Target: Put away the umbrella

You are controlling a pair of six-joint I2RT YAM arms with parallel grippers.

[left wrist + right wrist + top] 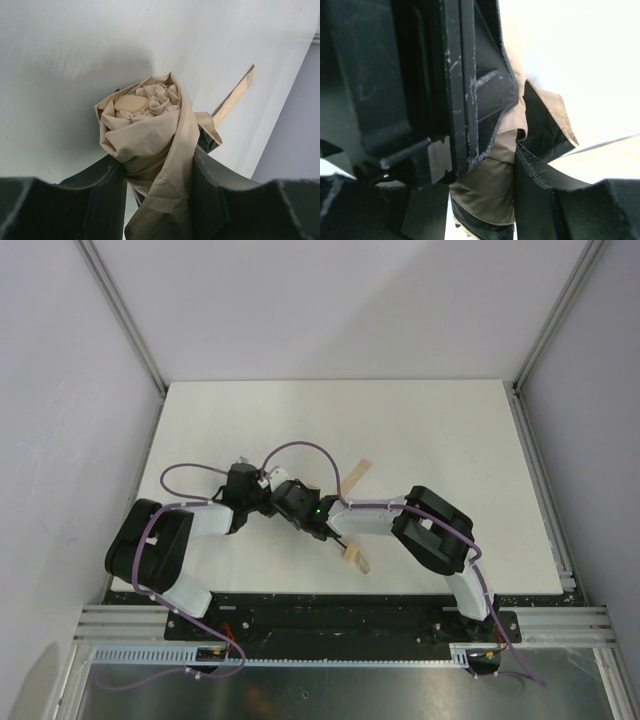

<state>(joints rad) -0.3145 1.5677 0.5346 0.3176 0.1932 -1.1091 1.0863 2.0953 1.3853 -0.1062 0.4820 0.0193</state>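
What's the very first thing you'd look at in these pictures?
The umbrella catches the eye first. In the left wrist view its tan cloth is bunched up like a rose between the fingers of the left gripper. From above, the left arm and right arm meet over the middle of the white table, and the wooden handle pokes out toward the near edge.

White table [430,430] enclosed by pale walls [350,300] and aluminium posts [121,315].

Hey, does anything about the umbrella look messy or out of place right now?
Yes. The umbrella is bunched into an uneven wad rather than rolled neatly, and its closure strap sticks out loose to one side, not wrapped around the fabric.
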